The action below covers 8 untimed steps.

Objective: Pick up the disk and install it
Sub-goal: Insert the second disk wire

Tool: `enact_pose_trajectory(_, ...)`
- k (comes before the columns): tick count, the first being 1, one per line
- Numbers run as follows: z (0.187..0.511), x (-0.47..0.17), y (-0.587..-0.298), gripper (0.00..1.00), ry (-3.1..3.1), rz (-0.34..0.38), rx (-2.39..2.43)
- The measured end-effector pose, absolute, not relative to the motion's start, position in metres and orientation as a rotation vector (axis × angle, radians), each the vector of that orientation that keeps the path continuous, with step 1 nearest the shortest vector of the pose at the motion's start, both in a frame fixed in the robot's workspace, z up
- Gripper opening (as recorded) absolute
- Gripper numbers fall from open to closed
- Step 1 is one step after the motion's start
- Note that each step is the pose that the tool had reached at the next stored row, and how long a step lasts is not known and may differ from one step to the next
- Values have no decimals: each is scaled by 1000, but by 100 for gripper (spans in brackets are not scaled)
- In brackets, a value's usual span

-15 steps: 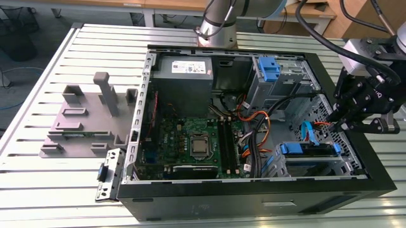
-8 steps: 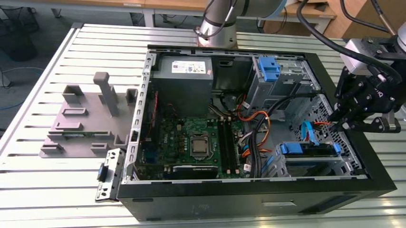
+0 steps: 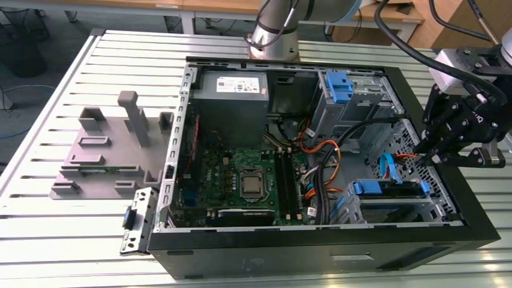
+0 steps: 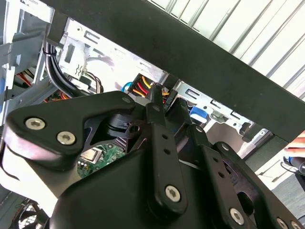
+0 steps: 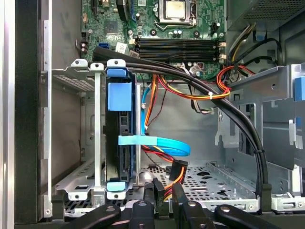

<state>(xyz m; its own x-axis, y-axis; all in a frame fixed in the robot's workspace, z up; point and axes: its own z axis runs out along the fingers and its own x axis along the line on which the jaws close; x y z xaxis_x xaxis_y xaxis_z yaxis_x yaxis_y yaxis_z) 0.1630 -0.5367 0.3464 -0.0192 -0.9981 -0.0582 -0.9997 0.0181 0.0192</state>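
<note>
A black power connector (image 5: 158,190) with red, yellow and orange wires sits clamped between the fingers (image 5: 182,202). Just beyond them a flat blue data cable (image 5: 164,142) curls, and a thick black cable bundle (image 5: 248,133) arcs past. Farther ahead lies the green motherboard (image 5: 167,28) inside the open computer case (image 3: 320,255). Well away from the fingers, outside the case, a grey plastic fixture (image 3: 104,150) stands on the slatted table (image 3: 48,234).

One open computer case (image 3: 320,255); inside, one motherboard (image 3: 216,174), one grey power supply (image 3: 232,90), two blue carriers: upper carrier (image 3: 340,87) at one o'clock, lower carrier (image 3: 388,187) at four. One grey fixture (image 3: 104,150) at nine. One gripper (image 3: 433,159).
</note>
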Motion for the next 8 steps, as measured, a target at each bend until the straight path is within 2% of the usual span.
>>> enact_pose_trajectory(2,346,163,-537,28,2221,85,-2180)
enact_pose_trajectory(3,347,163,-537,22,2222,84,-2180)
enact_pose_trajectory(5,346,163,-537,19,2221,85,-2180)
enact_pose_trajectory(8,346,163,-537,19,2221,85,-2180)
